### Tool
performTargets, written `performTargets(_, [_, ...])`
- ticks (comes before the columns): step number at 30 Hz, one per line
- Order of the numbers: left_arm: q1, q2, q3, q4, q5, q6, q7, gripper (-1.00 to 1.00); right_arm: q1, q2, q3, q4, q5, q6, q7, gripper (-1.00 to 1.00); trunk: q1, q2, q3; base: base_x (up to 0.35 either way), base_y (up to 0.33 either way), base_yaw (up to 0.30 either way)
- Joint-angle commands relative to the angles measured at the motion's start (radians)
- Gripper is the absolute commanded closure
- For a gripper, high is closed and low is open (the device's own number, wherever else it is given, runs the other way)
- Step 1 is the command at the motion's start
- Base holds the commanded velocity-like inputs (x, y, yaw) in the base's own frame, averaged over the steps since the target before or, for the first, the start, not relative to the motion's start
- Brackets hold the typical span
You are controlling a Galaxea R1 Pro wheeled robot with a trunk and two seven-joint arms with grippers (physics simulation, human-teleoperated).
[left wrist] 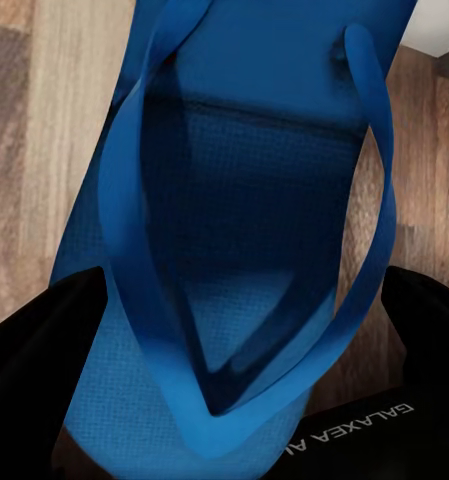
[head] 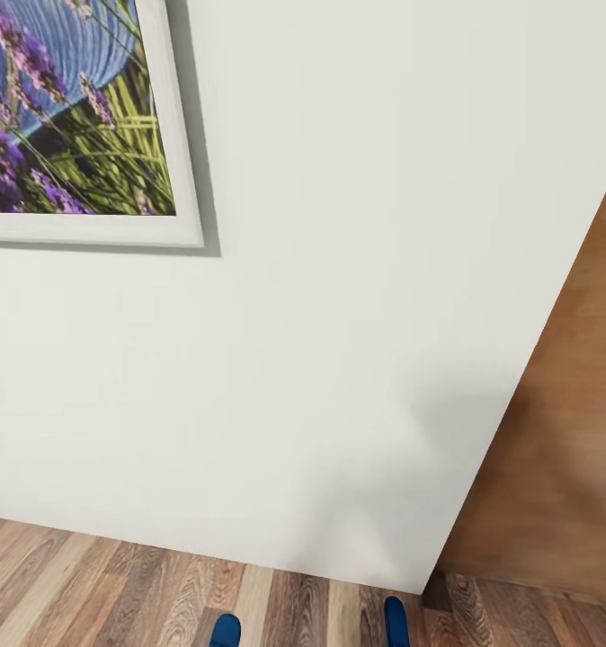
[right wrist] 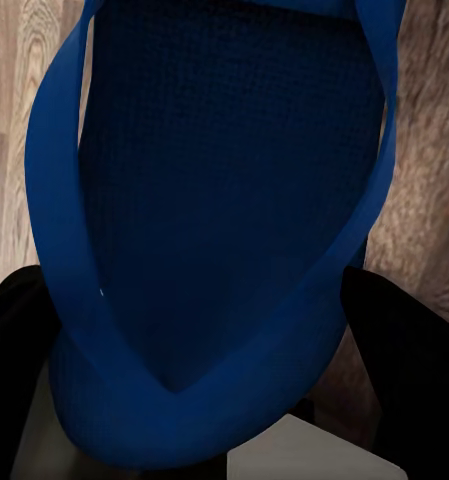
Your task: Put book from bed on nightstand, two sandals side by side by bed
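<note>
Sandals both up off the floor (head: 114, 575) — left sandal (left wrist: 254, 200) clamped in left tool (left wrist: 234, 330), right sandal (right wrist: 224, 200) in right tool (right wrist: 204, 340).

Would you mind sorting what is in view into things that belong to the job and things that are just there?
Belonging to the job:
- left sandal, between the left gripper's jaws
- right sandal, between the right gripper's jaws

Just there:
- framed picture
- white wall
- wood floor
- brown wooden panel
</note>
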Motion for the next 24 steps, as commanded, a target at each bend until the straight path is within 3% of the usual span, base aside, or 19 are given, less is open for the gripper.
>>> performTargets(1, [-0.001, 0.0, 0.006, 0.001, 0.0, -0.001, -0.005, 1.0, -0.001, -0.001, -0.009, 0.001, 0.009, 0.002, 0.002, 1.0, 0.0, 0.0, -0.001, 0.0, 0.0, 0.009])
performTargets(12, [-0.001, 0.0, 0.005, 0.001, 0.0, -0.001, -0.004, 1.0, -0.001, 0.0, -0.009, 0.002, 0.01, 0.002, 0.002, 1.0, 0.0, 0.0, -0.001, 0.0, 0.0, 0.016])
performTargets(24, [-0.001, -0.001, 0.005, 0.001, 0.0, -0.001, -0.005, 1.0, -0.001, 0.0, -0.009, 0.002, 0.01, 0.002, 0.002, 1.0, 0.0, 0.0, -0.001, 0.0, 0.0, 0.27])
